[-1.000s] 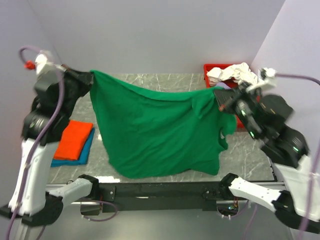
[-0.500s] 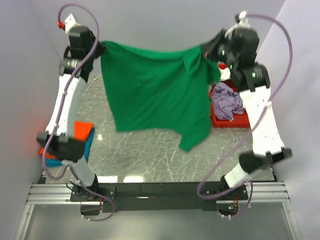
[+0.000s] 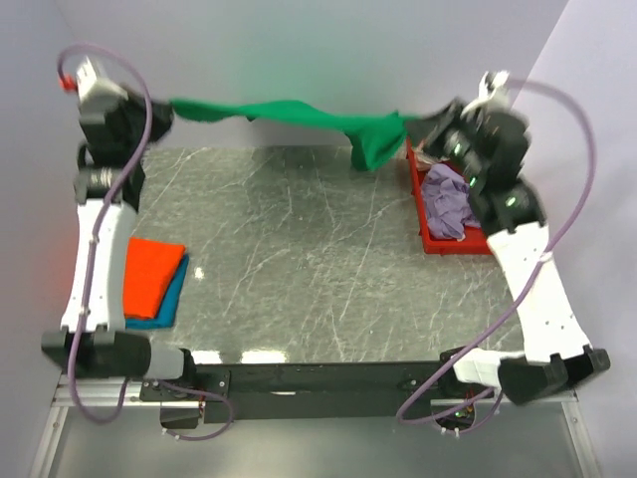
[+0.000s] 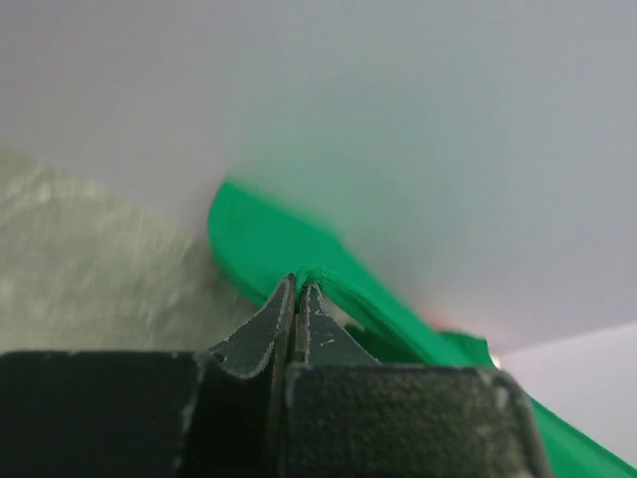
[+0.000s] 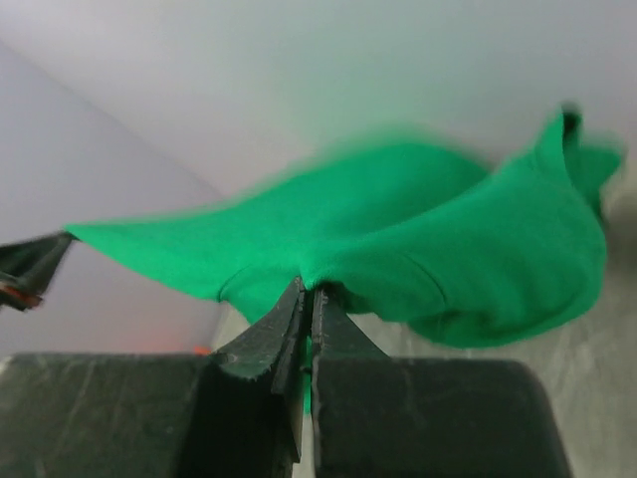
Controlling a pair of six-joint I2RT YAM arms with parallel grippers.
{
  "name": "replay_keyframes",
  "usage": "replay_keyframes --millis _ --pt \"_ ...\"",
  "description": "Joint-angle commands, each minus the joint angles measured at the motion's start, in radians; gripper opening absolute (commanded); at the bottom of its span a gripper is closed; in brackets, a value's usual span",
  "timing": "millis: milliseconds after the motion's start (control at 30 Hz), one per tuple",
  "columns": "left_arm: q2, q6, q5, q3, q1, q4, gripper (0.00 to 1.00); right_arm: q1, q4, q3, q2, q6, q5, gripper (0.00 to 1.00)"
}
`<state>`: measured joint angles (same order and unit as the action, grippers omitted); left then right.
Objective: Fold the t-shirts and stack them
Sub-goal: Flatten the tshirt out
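The bright green t-shirt (image 3: pixel 289 112) hangs in the air, stretched into a thin band between both grippers at the far edge of the table. My left gripper (image 3: pixel 167 108) is shut on its left end, seen in the left wrist view (image 4: pixel 299 282). My right gripper (image 3: pixel 410 119) is shut on its right end (image 5: pixel 310 286), where a fold of cloth (image 3: pixel 370 144) droops. The green cloth stretches across the middle of the right wrist view (image 5: pixel 418 229). A folded orange t-shirt (image 3: pixel 147 275) lies on a folded teal t-shirt (image 3: pixel 171 297) at the left. A lavender t-shirt (image 3: pixel 447 199) lies crumpled in the red tray (image 3: pixel 438 242).
The grey marble-patterned table top (image 3: pixel 299 259) spreads below the hanging shirt. The red tray stands at the right edge, under my right arm (image 3: pixel 518 229). The back wall is close behind the shirt. My left arm (image 3: pixel 95 229) rises along the left side.
Both grippers have carried the green t-shirt back toward the wall. The shirt hung down as a broad sheet before; now it shows as a thin stretched band.
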<state>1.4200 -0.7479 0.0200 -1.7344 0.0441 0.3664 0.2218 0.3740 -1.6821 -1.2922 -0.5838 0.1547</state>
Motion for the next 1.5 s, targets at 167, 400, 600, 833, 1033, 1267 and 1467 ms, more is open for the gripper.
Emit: replay_keyframes --millis 167,400,600,833,1033,1267,1467 --pt "-0.297 -0.234 -0.055 0.816 0.007 -0.139 0.00 -0.001 -0.230 0.783 0.218 -0.131 0.100 0.01" --pt "-0.372 -0.318 -0.088 1.194 0.005 -0.190 0.00 0.016 -0.288 1.175 0.324 -0.149 0.121 0.27" --pt "-0.409 -0.326 -0.104 1.311 0.007 -0.190 0.07 0.034 -0.224 1.308 0.476 -0.182 0.095 0.48" --pt "-0.464 -0.286 -0.121 1.296 0.005 -0.103 0.29 0.082 -0.101 1.381 0.613 -0.258 0.062 0.49" --pt "-0.542 -0.326 -0.198 1.227 0.005 0.052 0.52 0.220 0.035 1.386 0.691 -0.394 -0.016 0.49" --pt "-0.529 -0.352 -0.276 1.185 0.005 0.138 0.84 0.312 0.062 1.472 0.720 -0.544 0.005 0.44" --pt "-0.512 -0.386 -0.256 1.231 0.007 0.111 0.76 0.314 -0.001 1.504 0.755 -0.574 -0.046 0.45"
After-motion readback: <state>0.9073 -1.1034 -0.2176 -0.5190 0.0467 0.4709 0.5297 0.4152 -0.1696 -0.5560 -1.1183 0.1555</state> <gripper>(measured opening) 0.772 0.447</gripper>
